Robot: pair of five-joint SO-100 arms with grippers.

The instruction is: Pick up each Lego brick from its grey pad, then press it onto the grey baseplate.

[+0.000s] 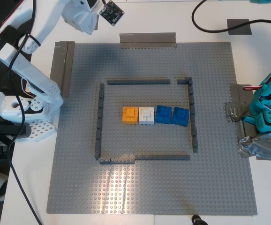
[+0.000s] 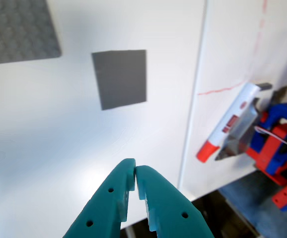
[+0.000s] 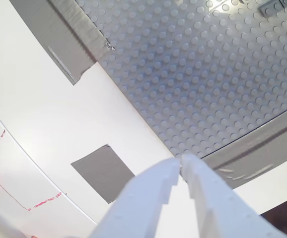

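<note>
The grey baseplate carries a square outline of thin dark grey bricks. Inside it, in a row, stand an orange brick, a white brick and two blue bricks. One grey pad lies bare beyond the plate's far corner at the exterior view's right. My first gripper, teal, is shut and empty over white table near that pad. My second gripper, white, is shut and empty beside another bare grey pad at the baseplate's edge.
Grey tape strips hold the plate's edges. The white arm's base stands at the exterior view's left and the teal arm's base at its right. A red-capped marker and a red-blue part lie past the table seam.
</note>
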